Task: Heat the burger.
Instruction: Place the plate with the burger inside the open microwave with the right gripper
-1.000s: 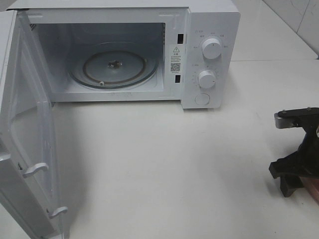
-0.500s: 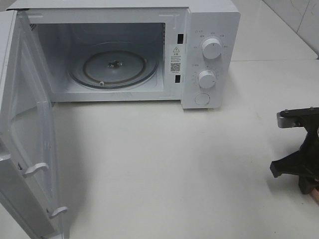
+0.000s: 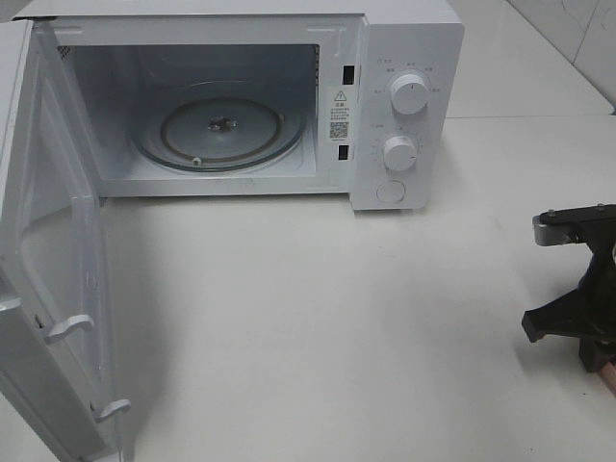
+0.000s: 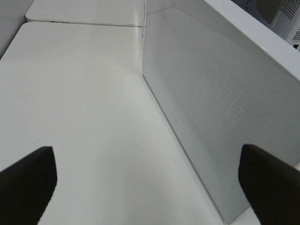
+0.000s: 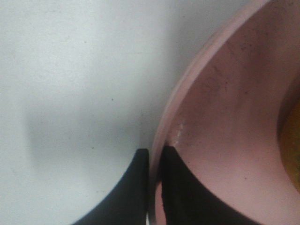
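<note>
1 microwave (image 3: 404, 58) w/ 2 knobs (image 3: 409, 94) (image 3: 398, 153), 1 pink plate (image 5: 225, 117), 2 end effectors (image 4: 145, 159) (image 5: 155, 152).

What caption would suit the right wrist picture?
Right gripper shut on the rim of a pink plate on a white table.

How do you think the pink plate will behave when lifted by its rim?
Probably stiff: the pink plate shows no bend where the right gripper pinches its rim. Held at one edge, it may tilt. Its smooth surface looks slippery.

Closing on the rim
The right gripper (image 5: 155, 155) has pinched the pink plate (image 5: 220, 122) (jaws were apart before), drifting slightly toward 3 o'clock.
</note>
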Tool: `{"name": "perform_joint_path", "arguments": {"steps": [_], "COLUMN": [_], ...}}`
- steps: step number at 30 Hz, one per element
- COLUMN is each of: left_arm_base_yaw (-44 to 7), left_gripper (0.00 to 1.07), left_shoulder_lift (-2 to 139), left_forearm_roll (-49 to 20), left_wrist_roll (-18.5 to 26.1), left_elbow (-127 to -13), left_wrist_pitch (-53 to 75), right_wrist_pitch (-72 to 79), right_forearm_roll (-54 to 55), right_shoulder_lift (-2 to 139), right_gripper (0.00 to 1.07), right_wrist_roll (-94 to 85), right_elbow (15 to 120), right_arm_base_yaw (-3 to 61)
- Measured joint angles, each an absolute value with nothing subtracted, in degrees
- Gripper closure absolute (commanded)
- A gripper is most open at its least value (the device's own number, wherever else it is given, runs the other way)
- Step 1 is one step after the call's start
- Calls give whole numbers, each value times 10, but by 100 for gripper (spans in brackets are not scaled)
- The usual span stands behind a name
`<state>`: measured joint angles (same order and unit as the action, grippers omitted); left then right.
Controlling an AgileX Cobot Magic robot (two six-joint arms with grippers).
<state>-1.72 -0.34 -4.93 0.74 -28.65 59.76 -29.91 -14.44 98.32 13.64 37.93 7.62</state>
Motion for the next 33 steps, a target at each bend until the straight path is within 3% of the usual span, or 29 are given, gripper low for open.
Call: {"name": "perform_joint_path", "arguments": {"steps": [10, 33], "left_arm_base_yaw": [-17, -17], "left_gripper": [9, 9], "left_shoulder_lift": [-3, -3], "left_forearm_roll": [-49, -49], "left_wrist_roll": [7, 7], "left_elbow": [-286, -286], "left_wrist_pitch": [598, 598], "right_wrist_pitch": [-345, -468], "right_forearm_roll": [-256, -375], "right_shoulder_lift": [983, 967], "right_gripper": [107, 107], "right_wrist_roll": [259, 403], "right_elbow": [379, 379], "right_arm_base_yaw": [139, 282]}}
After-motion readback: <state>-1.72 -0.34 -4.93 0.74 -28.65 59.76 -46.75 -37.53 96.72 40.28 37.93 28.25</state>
